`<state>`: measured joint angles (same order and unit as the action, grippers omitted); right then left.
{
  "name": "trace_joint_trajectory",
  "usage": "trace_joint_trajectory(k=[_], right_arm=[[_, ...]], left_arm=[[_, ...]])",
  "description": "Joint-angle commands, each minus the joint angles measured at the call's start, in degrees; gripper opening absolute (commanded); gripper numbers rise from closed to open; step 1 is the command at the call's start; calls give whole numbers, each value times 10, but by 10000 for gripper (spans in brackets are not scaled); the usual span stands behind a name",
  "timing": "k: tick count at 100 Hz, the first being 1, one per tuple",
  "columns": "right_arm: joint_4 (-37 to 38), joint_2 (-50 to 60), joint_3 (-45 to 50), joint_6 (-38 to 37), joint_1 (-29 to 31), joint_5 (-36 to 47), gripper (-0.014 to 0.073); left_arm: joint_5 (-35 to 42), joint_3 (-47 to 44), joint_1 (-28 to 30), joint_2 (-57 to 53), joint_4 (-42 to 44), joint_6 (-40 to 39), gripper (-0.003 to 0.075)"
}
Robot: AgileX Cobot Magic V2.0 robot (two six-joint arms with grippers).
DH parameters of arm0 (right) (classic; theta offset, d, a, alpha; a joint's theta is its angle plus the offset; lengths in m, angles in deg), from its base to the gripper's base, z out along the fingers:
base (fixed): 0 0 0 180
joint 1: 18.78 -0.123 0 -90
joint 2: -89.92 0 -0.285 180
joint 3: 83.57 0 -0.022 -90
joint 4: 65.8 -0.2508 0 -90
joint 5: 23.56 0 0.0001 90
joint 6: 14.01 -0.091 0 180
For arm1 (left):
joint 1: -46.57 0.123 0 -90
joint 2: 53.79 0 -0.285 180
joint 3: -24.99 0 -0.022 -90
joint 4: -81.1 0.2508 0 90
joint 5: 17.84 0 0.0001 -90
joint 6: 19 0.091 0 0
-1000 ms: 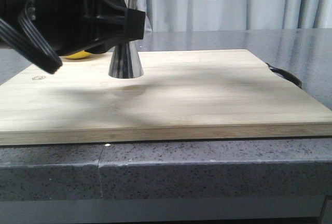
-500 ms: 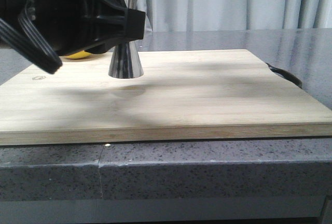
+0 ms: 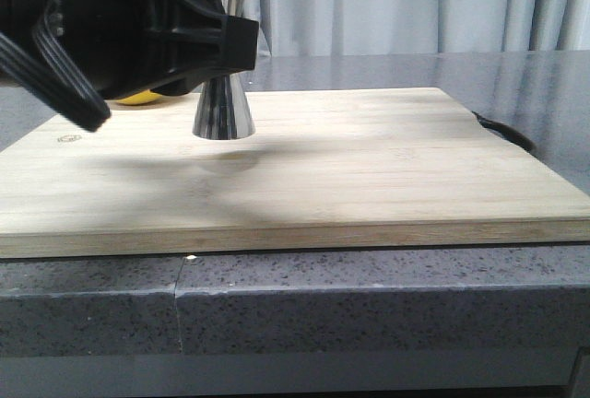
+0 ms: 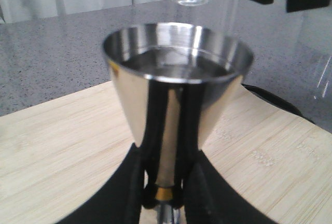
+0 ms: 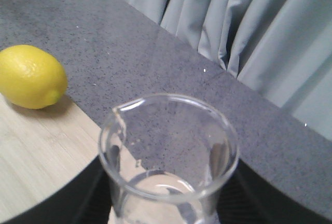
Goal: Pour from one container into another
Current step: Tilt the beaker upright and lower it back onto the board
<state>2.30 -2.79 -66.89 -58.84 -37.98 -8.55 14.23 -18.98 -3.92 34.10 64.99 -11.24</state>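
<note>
Broadly, a grey speckled counter (image 3: 369,301) is seen carrying a wooden cutting board (image 3: 369,177), whose near edge lies just behind the counter's front lip and whose right edge stops short of a dark strap or handle. Most of the board's surface is left bare to the right of the jigger (image 3: 222,108), which is held upright over the board's left part. The jigger's narrow waist is clamped between the fingers of the left gripper (image 4: 163,182), and liquid is seen in its upper cup in the left wrist view. A lemon (image 5: 30,77) is laid at the board's far left edge, behind the left arm. The glass beaker (image 5: 168,156) is held upright in the right gripper (image 5: 166,203), closed on its lower body, raised above the jigger; a little liquid is seen at its bottom.
</note>
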Motion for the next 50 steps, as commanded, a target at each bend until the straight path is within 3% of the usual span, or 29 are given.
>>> trace_joint_trajectory(k=[1,32,50], right_arm=[[-13,-2,-8,-28,35,68,271],[-14,-49,52,-43,117,233,270],[-7,-57,61,-32,122,253,270]], left_arm=[[55,19,-4,-20,5,-7,-12],[55,19,-4,-20,5,-7,-12],[55,19,-4,-20,5,-7,-12]])
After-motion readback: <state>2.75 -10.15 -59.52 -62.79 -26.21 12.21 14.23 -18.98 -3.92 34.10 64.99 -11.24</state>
